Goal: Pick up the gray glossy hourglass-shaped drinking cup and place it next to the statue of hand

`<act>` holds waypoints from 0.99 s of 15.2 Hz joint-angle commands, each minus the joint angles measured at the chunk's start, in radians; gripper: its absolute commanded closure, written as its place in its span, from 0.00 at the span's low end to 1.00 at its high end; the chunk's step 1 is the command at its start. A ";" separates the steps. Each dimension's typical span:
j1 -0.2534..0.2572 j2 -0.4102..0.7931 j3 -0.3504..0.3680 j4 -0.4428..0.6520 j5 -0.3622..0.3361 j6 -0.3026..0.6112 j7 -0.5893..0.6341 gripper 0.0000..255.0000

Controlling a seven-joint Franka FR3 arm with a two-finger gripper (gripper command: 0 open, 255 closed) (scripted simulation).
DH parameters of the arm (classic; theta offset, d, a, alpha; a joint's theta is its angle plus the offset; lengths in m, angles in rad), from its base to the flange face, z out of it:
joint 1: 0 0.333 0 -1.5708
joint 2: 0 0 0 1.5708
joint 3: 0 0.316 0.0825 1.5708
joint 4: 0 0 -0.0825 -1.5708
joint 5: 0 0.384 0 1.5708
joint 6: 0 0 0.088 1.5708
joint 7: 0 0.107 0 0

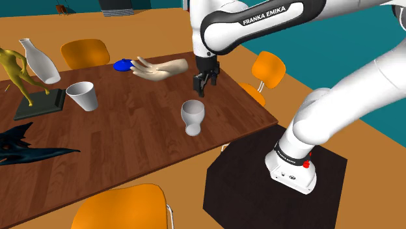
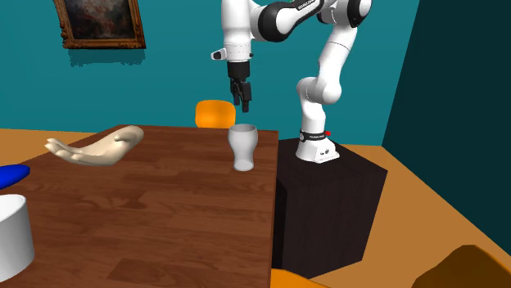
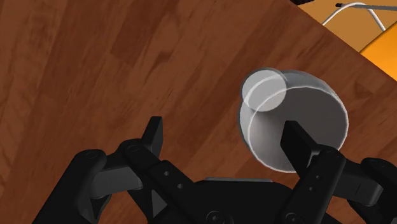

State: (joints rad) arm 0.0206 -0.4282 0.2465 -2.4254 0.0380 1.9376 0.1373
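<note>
Pincer [image 3: 224, 126] wide open, empty, above grey cup [image 3: 312, 105], rim partly behind one finger [image 3: 299, 145]

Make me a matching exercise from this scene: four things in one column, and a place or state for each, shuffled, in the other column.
1. gripper
2. hourglass-shaped cup
3. hand statue
4. blue object

A. lying on the table, palm up
B. open, hovering above the cup
C. upright near the table's edge
D. beside the statue's fingertips

Pairs: 1-B, 2-C, 3-A, 4-D.
</note>
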 commanded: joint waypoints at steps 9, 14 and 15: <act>0.002 0.173 0.060 -0.021 -0.014 0.168 0.099 0.00; 0.000 0.189 0.062 -0.043 -0.018 0.206 0.103 0.00; 0.000 0.189 0.062 -0.043 -0.018 0.206 0.103 0.00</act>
State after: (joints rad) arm 0.0210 -0.2396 0.3090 -2.4685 0.0200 2.1429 0.2399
